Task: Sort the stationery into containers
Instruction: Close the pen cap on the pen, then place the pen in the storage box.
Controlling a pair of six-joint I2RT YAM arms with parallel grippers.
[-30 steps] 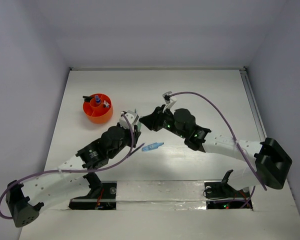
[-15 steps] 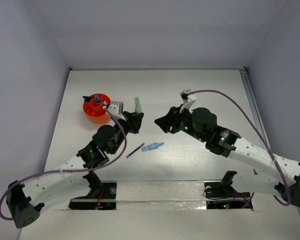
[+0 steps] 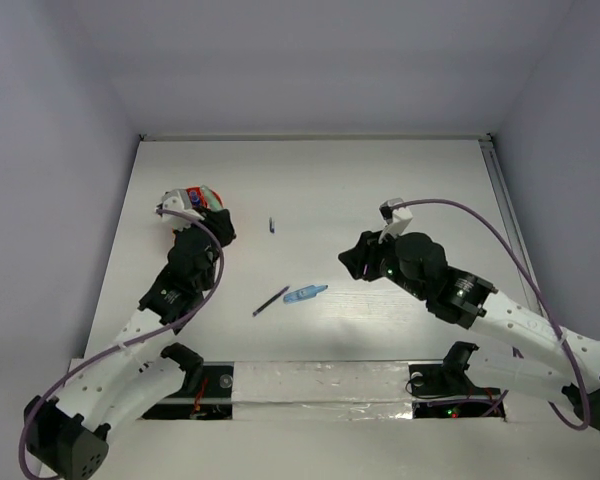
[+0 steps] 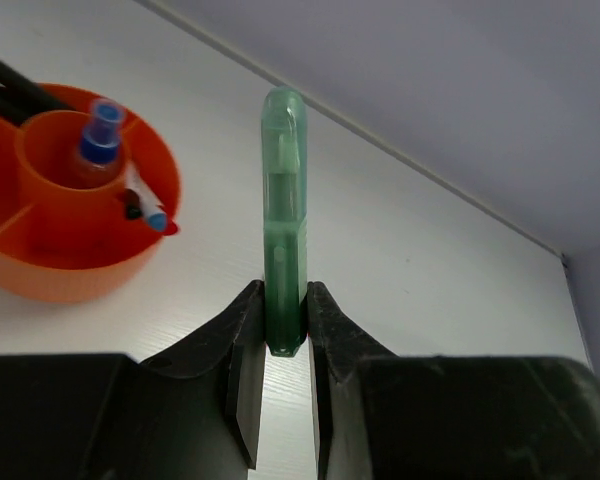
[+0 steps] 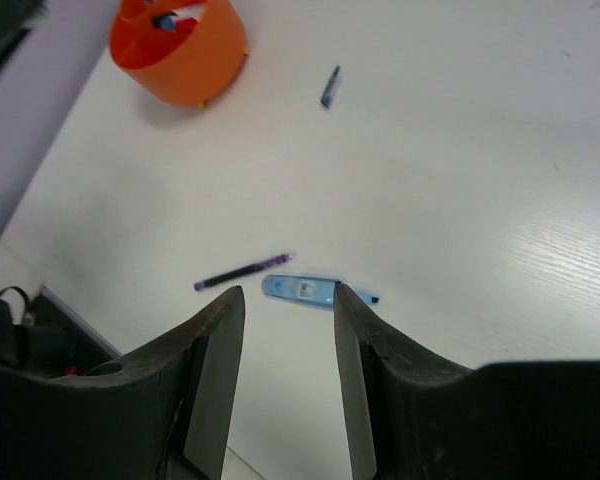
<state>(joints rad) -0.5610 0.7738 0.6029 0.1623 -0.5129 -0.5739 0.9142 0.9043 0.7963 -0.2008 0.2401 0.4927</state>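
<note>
Table, near part: the white table [image 3: 400, 190] carries two loose items in front of the arm bases, a purple pen [image 3: 271, 301] and a blue marker [image 3: 305, 294].
Purple pen: lies flat and slanted, just left of the blue marker, its tip close to it; contact cannot be told.
Blue marker: lies flat, touched by neither arm.
Right gripper: the right gripper [image 5: 287, 295] hangs above the table to the right of these two items. Its jaws stand apart with nothing between them. Its wrist view looks down past the fingers [image 5: 215, 350] at the blue marker.
Short dark blue piece: the short dark blue piece [image 3: 271, 226] lies alone farther back, well apart from the pen and the marker. Its kind is too small to tell.
Left gripper: the left gripper [image 4: 280, 320] is reached out to the far left, clenched on the lower end of a green marker [image 4: 283, 200].
Green marker: stands straight out from the jaws, outside the cup.
Orange cup: the orange cup [image 4: 80, 270] sits at the far left of the table. In the wrist view it is left of the held marker; from above the left wrist covers most of it.
Cup contents: a blue-capped bottle [image 4: 100, 145] stands in the centre compartment. Black highlighters [image 4: 10, 85] lean in the far outer section, and a white pen [image 4: 140, 195] with a blue tip leans in the outer section on the right.
</note>
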